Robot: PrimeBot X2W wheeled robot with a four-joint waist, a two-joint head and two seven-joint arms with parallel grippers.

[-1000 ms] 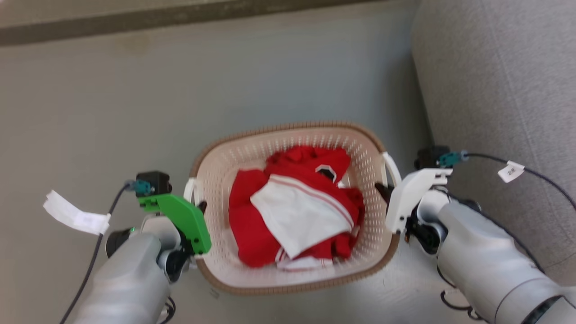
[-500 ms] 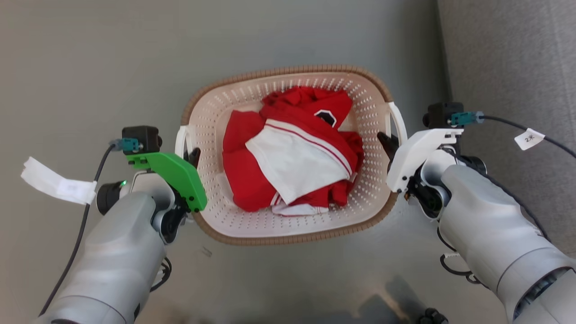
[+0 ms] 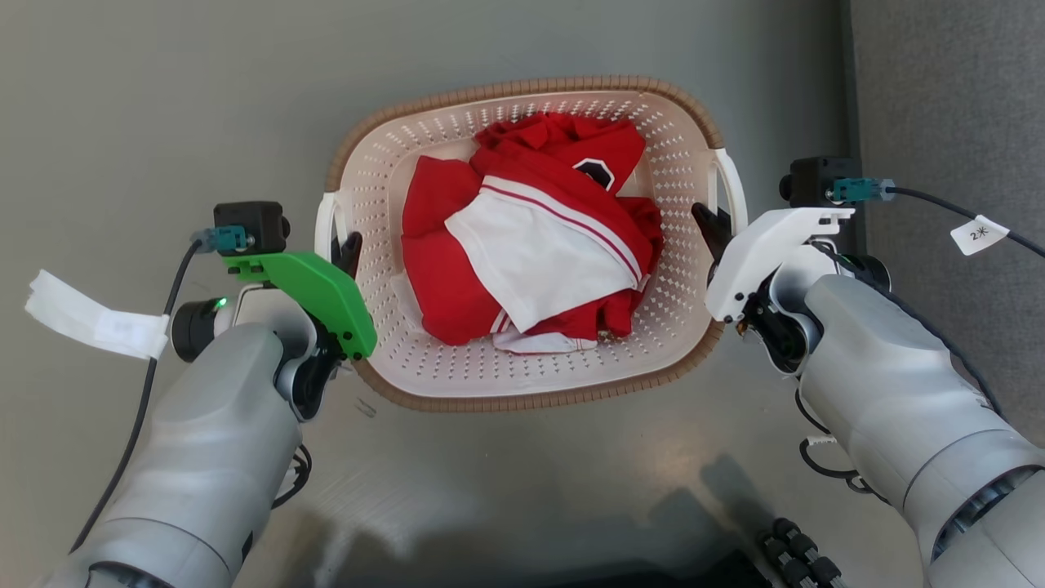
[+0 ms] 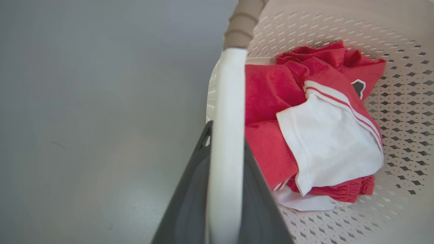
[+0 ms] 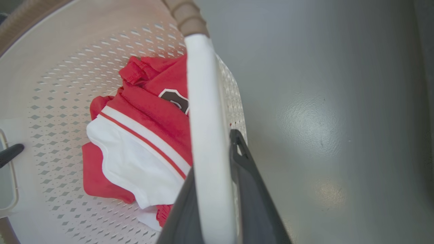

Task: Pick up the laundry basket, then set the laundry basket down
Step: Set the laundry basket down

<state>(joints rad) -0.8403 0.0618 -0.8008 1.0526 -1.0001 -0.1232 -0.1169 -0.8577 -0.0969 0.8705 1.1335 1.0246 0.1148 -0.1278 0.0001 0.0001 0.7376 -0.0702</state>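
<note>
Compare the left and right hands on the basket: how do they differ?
The left hand wears a green cover; the right hand wears a white cover. The left hand's cable carries a long tag; the right hand's carries a small tag with writing. Shared: each is shut on a white handle of the basket, the left handle and the right handle.

Smooth, glossy grey floor (image 3: 163, 98), lit in soft patches.
A grey fabric-covered piece of furniture (image 3: 947, 98) stands along its right edge; whether the cream perforated plastic laundry basket (image 3: 506, 380) touches the floor cannot be told.
</note>
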